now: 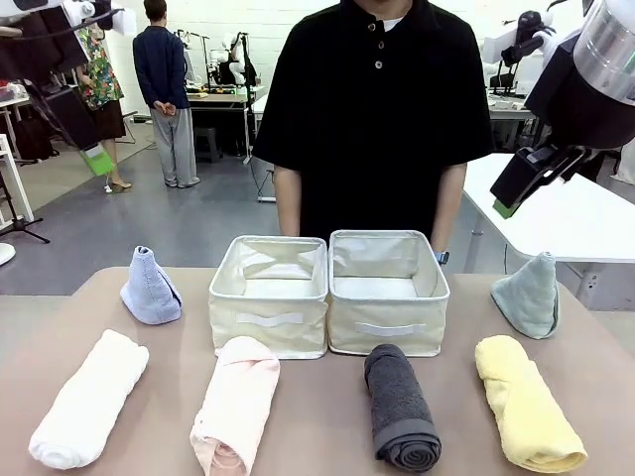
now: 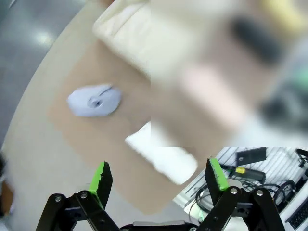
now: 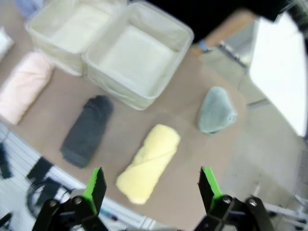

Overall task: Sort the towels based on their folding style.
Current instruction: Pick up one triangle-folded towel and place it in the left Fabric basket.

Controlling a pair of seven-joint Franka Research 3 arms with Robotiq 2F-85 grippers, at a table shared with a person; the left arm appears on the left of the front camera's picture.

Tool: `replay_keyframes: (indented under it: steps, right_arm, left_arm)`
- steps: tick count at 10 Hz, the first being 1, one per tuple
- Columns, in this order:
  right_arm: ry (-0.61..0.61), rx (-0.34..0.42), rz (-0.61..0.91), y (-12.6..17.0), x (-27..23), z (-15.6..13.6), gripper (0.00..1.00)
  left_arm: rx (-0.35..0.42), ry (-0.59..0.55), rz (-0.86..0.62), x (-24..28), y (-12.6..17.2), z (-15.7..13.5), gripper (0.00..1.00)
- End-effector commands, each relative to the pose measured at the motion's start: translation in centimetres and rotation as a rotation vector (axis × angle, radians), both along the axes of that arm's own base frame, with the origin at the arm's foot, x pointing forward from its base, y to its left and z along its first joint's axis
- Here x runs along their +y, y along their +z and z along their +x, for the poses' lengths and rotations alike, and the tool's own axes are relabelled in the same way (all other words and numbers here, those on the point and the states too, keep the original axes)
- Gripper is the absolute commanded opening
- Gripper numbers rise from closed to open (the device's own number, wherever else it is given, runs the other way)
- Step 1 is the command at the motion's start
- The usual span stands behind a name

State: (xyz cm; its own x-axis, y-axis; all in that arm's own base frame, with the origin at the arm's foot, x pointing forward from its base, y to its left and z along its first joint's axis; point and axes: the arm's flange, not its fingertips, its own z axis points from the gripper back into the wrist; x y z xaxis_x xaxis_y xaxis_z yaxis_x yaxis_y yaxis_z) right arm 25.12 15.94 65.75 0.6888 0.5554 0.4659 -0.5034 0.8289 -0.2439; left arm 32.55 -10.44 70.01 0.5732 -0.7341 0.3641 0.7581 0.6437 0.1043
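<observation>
Stock on the tan worktop (image 1: pixel 169 397), as I read it from my console:

- Bins: two cream fabric ones, open-topped. The left bin (image 1: pixel 268 332) and right bin (image 1: pixel 387 337) stand touching side by side at the middle. A person in a black shirt (image 1: pixel 377 109) stands just behind them.
- Rolled towels, four, lying in a row in front of the bins, each apart from the next. From left to right: white towel (image 1: pixel 89 399), pink towel (image 1: pixel 236 405), dark grey towel (image 1: pixel 399 407), yellow towel (image 1: pixel 526 402).
- Cone towels, two, upright. The light blue towel (image 1: pixel 150 288) sits left of the bins and the grey-teal towel (image 1: pixel 529 296) right of them (near the bins, not touching).
- Left fingers (image 2: pixel 99 179): spread wide and holding nothing, in the air over the worktop's left end. The white and light blue towels lie below them. Much of that wrist picture is smeared, so I can't vouch for more there.
- Right fingers (image 3: pixel 95 185): spread wide and holding nothing, high over the right end. The yellow towel lies below the gap.
</observation>
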Motion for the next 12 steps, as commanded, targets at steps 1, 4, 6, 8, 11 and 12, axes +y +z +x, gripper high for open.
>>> replay_keyframes:
  steps: [1,4,6,8,11,12]
  right_arm:
    - [0.236,0.331,0.279,1.9,-7.5,6.1,1.00]
    - [0.515,0.397,0.699,-0.5,-19.2,12.0,1.00]
    - [0.630,0.298,0.830,-2.1,-25.0,12.6,1.00]
    - [0.670,0.242,0.877,-3.1,-29.0,12.0,1.00]
    - [0.576,0.183,0.790,-3.7,-32.1,9.8,1.00]
    - [0.576,0.144,0.760,-3.6,-32.9,8.5,1.00]
  left_arm:
    - [0.109,-0.278,-0.374,5.9,-1.5,2.6,1.00]
    - [0.006,-0.393,-0.578,14.4,-6.5,6.1,1.00]
    - [-0.165,-0.336,-0.645,21.1,-8.2,5.5,1.00]
    - [-0.188,-0.267,-0.659,26.7,-8.4,3.8,1.00]
    - [-0.221,-0.244,-0.620,30.3,-6.4,1.0,1.00]
    - [-0.227,-0.255,-0.614,30.7,-5.7,0.3,1.00]
